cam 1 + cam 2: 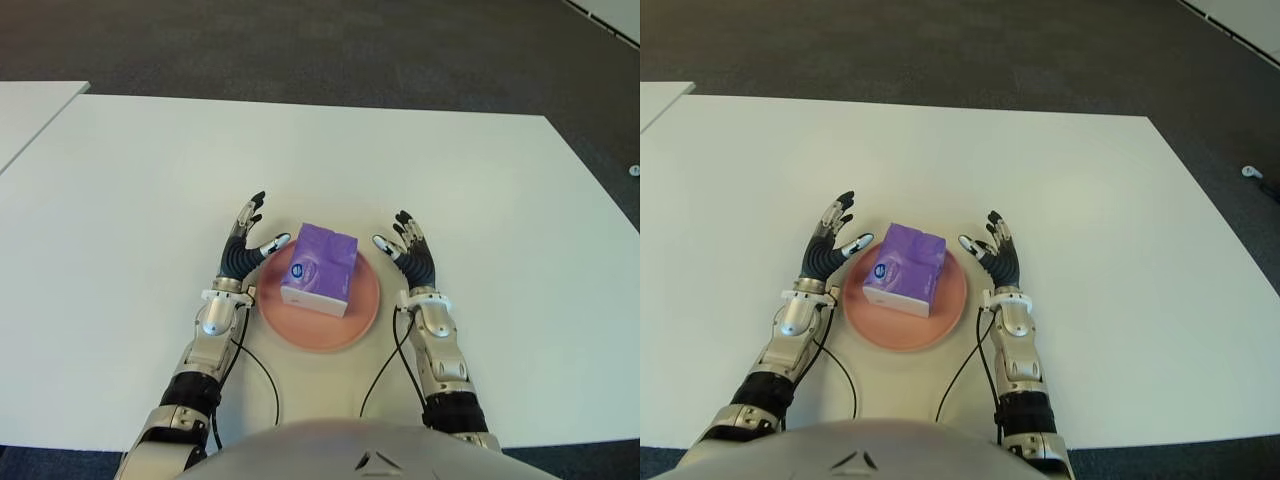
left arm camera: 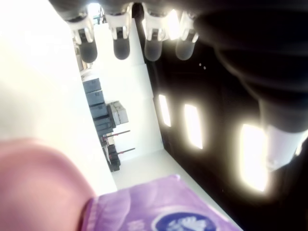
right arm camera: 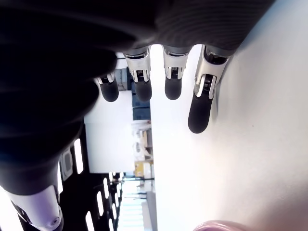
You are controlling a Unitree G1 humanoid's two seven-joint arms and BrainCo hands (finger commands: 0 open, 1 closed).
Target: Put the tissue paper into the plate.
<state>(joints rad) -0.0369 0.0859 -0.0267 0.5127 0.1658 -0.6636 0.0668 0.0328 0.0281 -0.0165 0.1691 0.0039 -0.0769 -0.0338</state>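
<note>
A purple tissue pack (image 1: 320, 268) lies inside the pink plate (image 1: 350, 325) near the table's front edge. My left hand (image 1: 250, 240) stands just left of the plate, fingers spread, a small gap between its thumb and the pack. On the plate's right side my right hand (image 1: 404, 242) is held the same way, fingers extended and empty. In the left wrist view the pack (image 2: 159, 207) and the plate rim (image 2: 38, 183) show below the straight fingers (image 2: 120, 45). The right wrist view shows straight fingers (image 3: 199, 108) over bare table.
The white table (image 1: 300, 160) stretches wide beyond the plate. A second white table (image 1: 30, 110) adjoins at the far left. Dark carpet floor (image 1: 350, 50) lies behind. Black cables (image 1: 265, 375) run from my wrists back toward my body.
</note>
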